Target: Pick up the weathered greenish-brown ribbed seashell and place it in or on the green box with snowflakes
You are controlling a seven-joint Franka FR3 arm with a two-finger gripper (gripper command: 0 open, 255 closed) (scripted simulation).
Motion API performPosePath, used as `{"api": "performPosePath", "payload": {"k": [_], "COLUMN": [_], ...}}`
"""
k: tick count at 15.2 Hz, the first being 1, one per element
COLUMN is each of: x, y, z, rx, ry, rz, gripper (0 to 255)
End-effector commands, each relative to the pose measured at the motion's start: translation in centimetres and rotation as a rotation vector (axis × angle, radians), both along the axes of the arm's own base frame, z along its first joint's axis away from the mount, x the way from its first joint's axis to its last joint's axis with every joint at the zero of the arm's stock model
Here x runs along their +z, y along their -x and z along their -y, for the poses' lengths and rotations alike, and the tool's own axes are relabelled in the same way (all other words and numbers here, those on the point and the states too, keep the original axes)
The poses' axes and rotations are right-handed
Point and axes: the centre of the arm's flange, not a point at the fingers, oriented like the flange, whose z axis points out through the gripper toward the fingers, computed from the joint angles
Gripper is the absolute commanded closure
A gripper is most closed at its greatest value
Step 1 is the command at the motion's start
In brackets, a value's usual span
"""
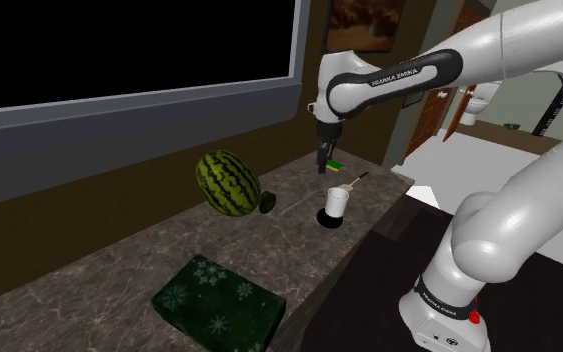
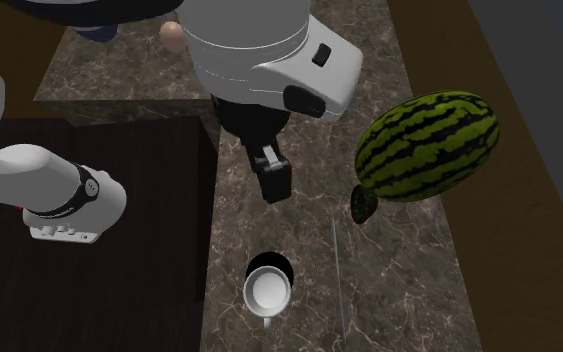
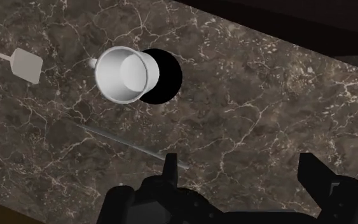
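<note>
The seashell (image 1: 267,202) is a small dark greenish-brown lump on the marble counter, resting against the end of a striped watermelon (image 1: 229,182). From above, the seashell (image 2: 363,203) lies beside the watermelon (image 2: 427,145). The green box with snowflakes (image 1: 219,300) sits at the counter's near end. My gripper (image 1: 322,167) hangs above the far part of the counter, to the shoulder view's right of the shell and apart from it. In the wrist view my gripper (image 3: 240,168) is open, its fingers (image 3: 169,165) standing wide apart over bare marble with nothing between them.
A white cup (image 1: 337,203) stands on a black round coaster (image 3: 165,77) near the counter's front edge. A thin grey rod (image 3: 133,145) lies between cup and shell. A small spatula (image 3: 26,63) and a green block (image 1: 335,163) lie farther back. A wall with a dark window runs behind.
</note>
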Motion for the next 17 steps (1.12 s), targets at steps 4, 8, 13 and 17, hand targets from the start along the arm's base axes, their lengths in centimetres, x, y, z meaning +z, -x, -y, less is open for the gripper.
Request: {"api": "performPosePath", "payload": {"k": [4, 8, 13, 17], "x": [-4.6, -8.0, -12.4, -15.9], "y": [-4.9, -8.7, -13.6, -17.5], "z": [1.7, 2.6, 3.2, 3.3], "rx": [0.098, 0.175, 0.271, 0.348], "ry": [-0.023, -0.041, -0.065, -0.084], "rz": [0.002, 0.002, 0.002, 0.002], "gripper": [0, 0, 0, 0]}}
